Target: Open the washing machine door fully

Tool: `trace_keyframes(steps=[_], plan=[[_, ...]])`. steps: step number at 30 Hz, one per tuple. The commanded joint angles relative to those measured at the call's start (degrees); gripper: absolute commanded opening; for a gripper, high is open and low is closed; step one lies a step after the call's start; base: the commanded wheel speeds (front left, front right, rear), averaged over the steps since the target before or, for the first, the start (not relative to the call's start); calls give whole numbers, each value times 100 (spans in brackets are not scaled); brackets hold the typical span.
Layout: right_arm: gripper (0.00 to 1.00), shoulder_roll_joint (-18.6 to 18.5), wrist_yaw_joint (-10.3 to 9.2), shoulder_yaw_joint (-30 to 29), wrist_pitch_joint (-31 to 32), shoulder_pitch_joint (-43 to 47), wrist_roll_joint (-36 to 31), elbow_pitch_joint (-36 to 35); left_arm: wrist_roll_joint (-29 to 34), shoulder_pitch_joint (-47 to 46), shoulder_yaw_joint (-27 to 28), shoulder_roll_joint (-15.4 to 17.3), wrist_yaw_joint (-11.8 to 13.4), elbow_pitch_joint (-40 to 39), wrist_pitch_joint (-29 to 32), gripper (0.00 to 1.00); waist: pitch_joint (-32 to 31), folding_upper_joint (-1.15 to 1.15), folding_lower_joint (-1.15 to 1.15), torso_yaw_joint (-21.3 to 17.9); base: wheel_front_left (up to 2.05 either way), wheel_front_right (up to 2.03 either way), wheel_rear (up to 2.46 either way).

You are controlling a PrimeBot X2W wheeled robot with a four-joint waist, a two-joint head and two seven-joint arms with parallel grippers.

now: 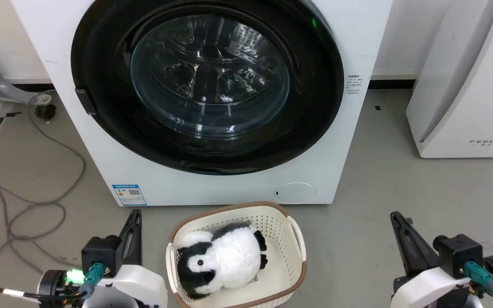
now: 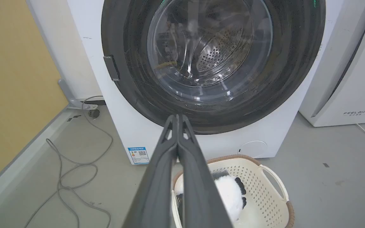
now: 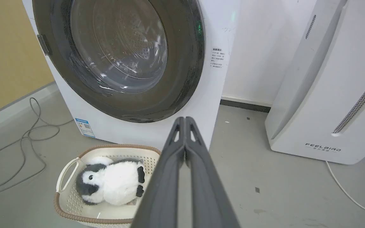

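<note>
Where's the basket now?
Head view, bottom centre: the basket sits on the floor before the washing machine door, between the left pincer and right pincer.

Even, bright indoor light, with soft, faint shadows on the grey floor (image 1: 379,171). White glints streak the glass of the washing machine door (image 1: 208,77). Both wrist views bend straight edges near their borders.

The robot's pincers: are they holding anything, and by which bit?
Nothing. Left pincer and right pincer are both shut, empty, short of the washing machine door.
</note>
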Motion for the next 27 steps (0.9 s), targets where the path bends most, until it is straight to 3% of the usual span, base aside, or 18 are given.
trace_keyframes(steps=[1,27], plan=[[0,4,5,-1,5,-79,-44,13,16,-6,12,-2,16,-29,2,0,0,0,0,0,0,0,0],[0,4,5,-1,5,-79,-44,13,16,-6,12,-2,16,-29,2,0,0,0,0,0,0,0,0]])
